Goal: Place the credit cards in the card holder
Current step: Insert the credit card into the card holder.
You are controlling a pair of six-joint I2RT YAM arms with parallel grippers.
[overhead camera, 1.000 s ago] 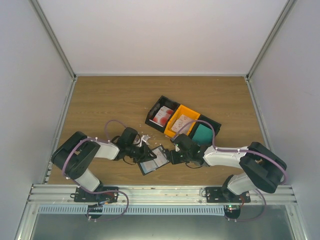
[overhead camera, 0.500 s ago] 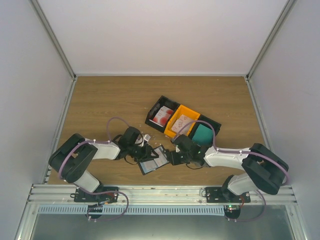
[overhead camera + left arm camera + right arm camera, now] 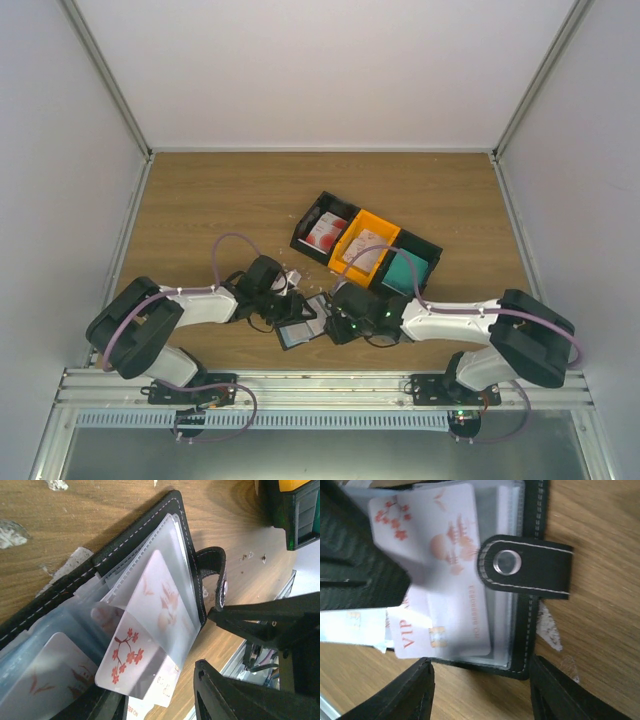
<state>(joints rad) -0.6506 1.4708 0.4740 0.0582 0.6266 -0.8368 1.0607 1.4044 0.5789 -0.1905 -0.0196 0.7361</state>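
card holder (image 3: 303,328): open on the desk (image 3: 200,210), wedged between both end effectors
left end effector (image 3: 205,640): released, fingers spread, nothing between them; the holder's snap strap (image 3: 212,572) ends just beside a finger of the right end effector
right end effector (image 3: 480,667): released, fingers either side of the holder's stitched edge, not pinching it
red-and-white card (image 3: 150,645): tilted, partly inside a clear sleeve, blossom corner sticking out
VIP card (image 3: 420,630): part out of its sleeve, just ahead of the right end effector's left finger
white scraps (image 3: 12,530): on the desk beside the holder
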